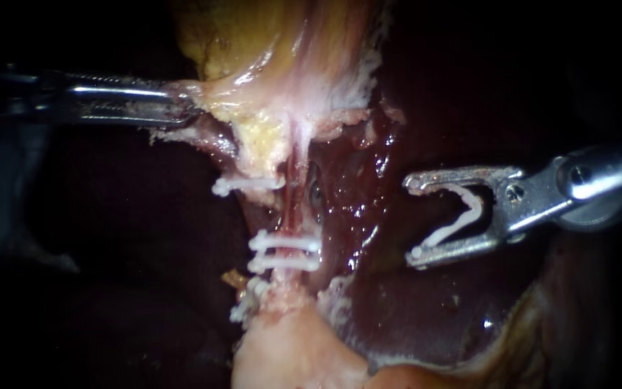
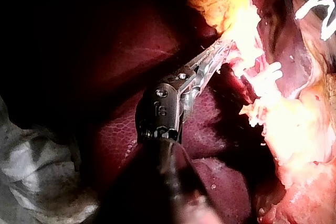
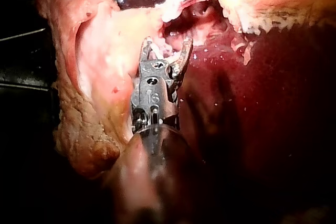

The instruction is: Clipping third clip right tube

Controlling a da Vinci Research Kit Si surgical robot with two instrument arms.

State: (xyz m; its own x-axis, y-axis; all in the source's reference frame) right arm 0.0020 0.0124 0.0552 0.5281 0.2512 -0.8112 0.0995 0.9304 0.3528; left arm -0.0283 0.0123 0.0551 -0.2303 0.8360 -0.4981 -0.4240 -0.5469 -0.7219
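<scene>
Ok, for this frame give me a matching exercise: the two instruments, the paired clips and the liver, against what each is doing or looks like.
Things:
1. left instrument
2. right instrument
3. paired clips
4. liver

States:
A. dark red and glossy
B. jaws hold an unclosed white clip, clear of the tube
C. jaws shut on pale tissue
D. closed across the tube, side by side

Pairs: 1-C, 2-B, 3-D, 4-A.

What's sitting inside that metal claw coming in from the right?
A bent white plastic clip sits between the right instrument's silver jaws, touching both. No tissue lies inside it yet. Behind is dark red liver; the part directly behind the jaws is covered by them.
</scene>
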